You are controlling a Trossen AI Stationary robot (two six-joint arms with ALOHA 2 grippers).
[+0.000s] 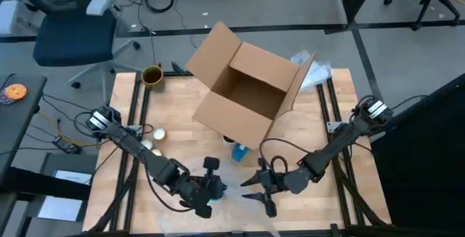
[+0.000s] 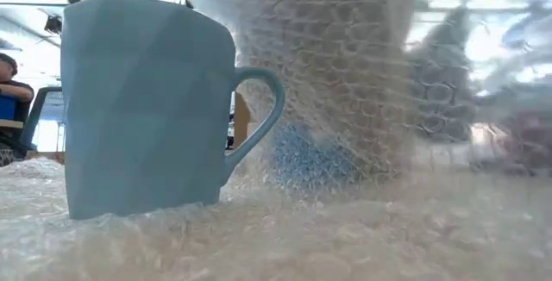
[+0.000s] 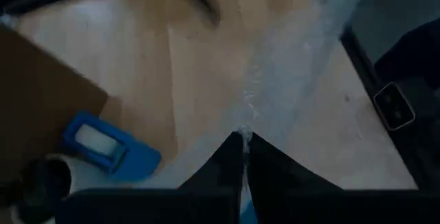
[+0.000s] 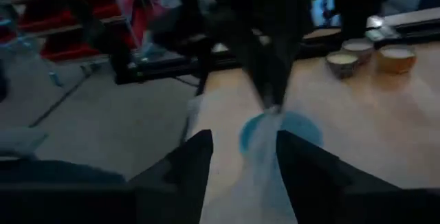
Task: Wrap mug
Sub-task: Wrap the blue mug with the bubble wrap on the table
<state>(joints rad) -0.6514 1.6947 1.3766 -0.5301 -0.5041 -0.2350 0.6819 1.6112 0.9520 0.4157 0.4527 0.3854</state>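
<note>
A light blue mug [image 2: 147, 109] stands upright on a sheet of bubble wrap [image 2: 285, 238], its handle [image 2: 263, 113] pointing sideways. Part of the wrap [image 2: 328, 74] is raised behind the mug. Near the table's front edge, my left gripper [image 1: 218, 188] is shut on the wrap. In the right wrist view it hangs just above the mug [image 4: 292, 129]. My right gripper [image 1: 254, 190] stands open facing it. A strip of wrap [image 4: 265, 176] runs between the right gripper's spread fingers, and I cannot tell whether they touch it. My left gripper pinches the bubble wrap [image 3: 249, 124] between its two fingertips [image 3: 230, 157]. In the right wrist view its fingers [image 4: 265, 73] come from above, pointing down. The pinched part [image 4: 271, 114] is lifted off the table over the mug, and the rest of the sheet trails down onto the table.
An open cardboard box [image 1: 247, 84] fills the table's far middle. A blue tape dispenser [image 1: 238, 150] lies just in front of it. Small cups [image 1: 154, 137] stand at the left and a brown mug [image 1: 151, 75] at the far left corner. A person [image 2: 9, 91] sits beyond the table.
</note>
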